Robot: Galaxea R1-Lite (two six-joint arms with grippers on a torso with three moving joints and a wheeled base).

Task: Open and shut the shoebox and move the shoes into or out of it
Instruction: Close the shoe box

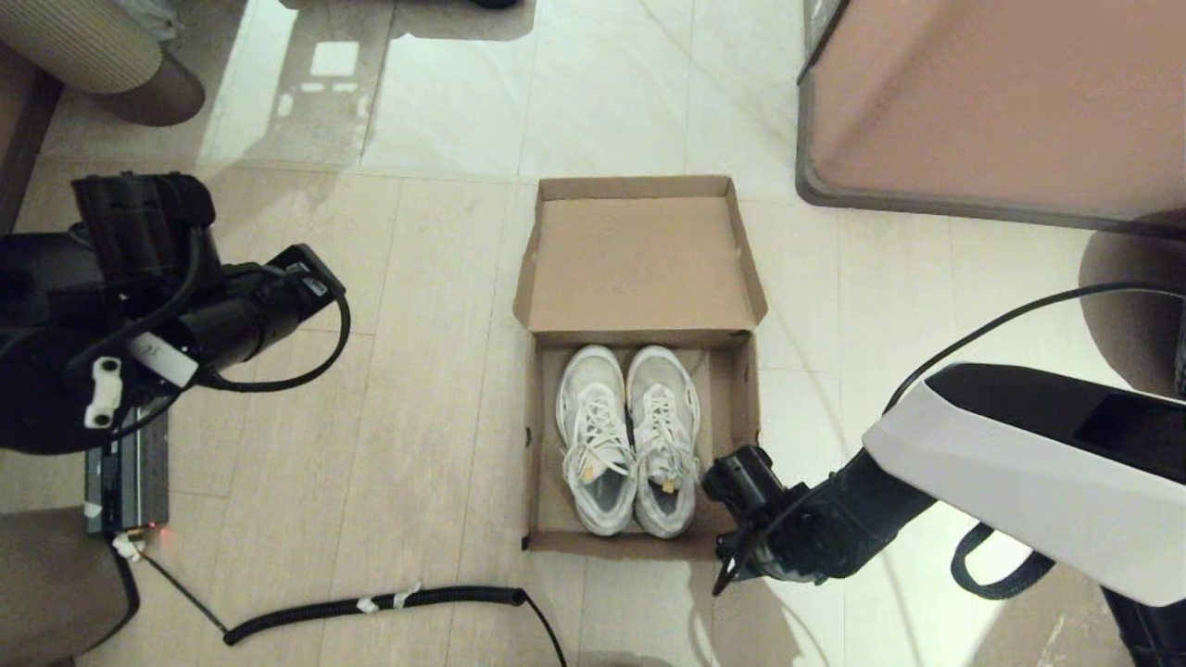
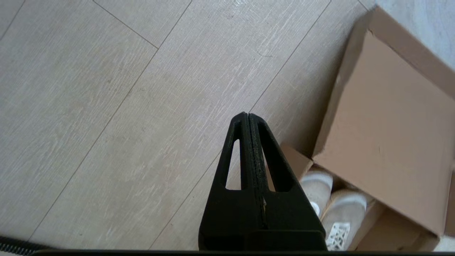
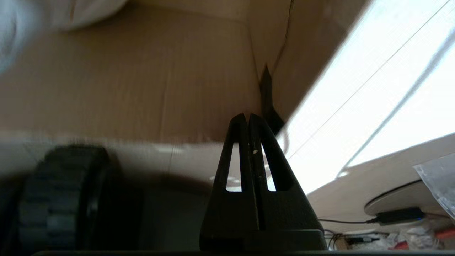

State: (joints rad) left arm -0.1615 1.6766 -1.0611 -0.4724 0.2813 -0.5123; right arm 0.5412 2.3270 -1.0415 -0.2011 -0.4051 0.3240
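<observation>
Low at the near right corner of the shoebox (image 1: 639, 361), my right gripper (image 3: 247, 119) has its jaws pressed together on nothing, tips against the outer cardboard wall. Its lid lies flung back flat and the shoes (image 1: 628, 437) sit side by side inside, toes toward the hinge. To do this well I judge I should rise above the wall and spread wide before reaching either shoe. My left gripper (image 2: 247, 119), jaws pressed together, hangs over bare floor.

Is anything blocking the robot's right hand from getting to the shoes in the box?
The box's wall does. The shoebox lid is folded back, so the shoes lie uncovered. The right gripper, jaws shut, is low at the box's near right corner.
</observation>
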